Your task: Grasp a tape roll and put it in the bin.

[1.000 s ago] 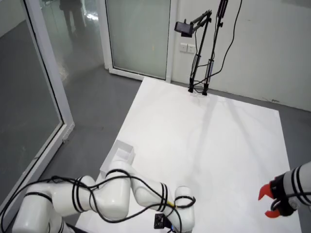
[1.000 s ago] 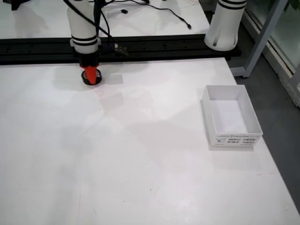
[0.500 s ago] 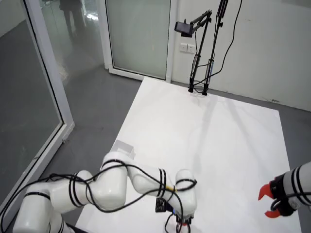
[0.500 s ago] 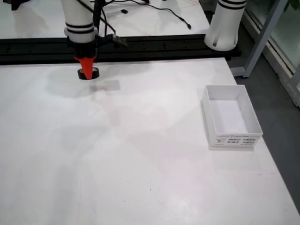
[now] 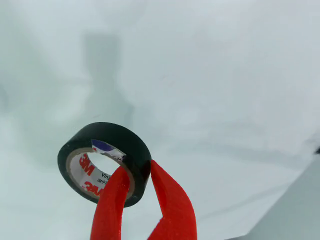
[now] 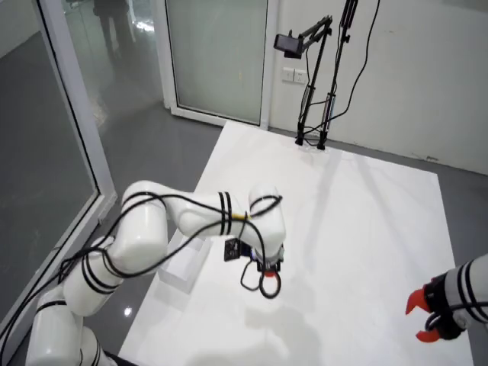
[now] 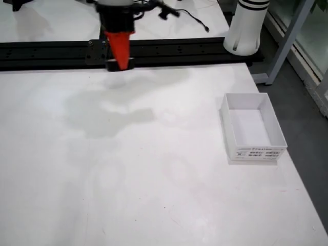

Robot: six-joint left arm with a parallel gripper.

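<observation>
So I've got the black vinyl tape roll (image 5: 104, 162) pinched in my red two-finger gripper (image 5: 140, 192), clamped on the roll's wall: one finger goes through the hole, the other presses the outside. In the view that rides on the gripper, the roll sits in the lower left of the frame, tilted so you look partly into its core. The outer band is smooth matte black, and the inner cardboard core is pale with red "3M" lettering, some small dark print and a bluish patch near the top. My fingers (image 5: 111, 205) are glossy red plastic, tapering toward the tips.

Under the roll is just the white table top (image 5: 210, 75), smooth with soft grey shadows on it, and the roll is up off it.

In the view from the far end of the table, the gripper (image 7: 119, 60) is in the upper left, a red wedge pointing down with a dark bit at its tip that I take to be the roll (image 7: 119, 64). The white rectangular cardboard bin (image 7: 279, 134) sits at the right of the frame, well apart from me. It's open-topped with thin straight walls and a printed label on its near side, and its floor shows plain white.
</observation>
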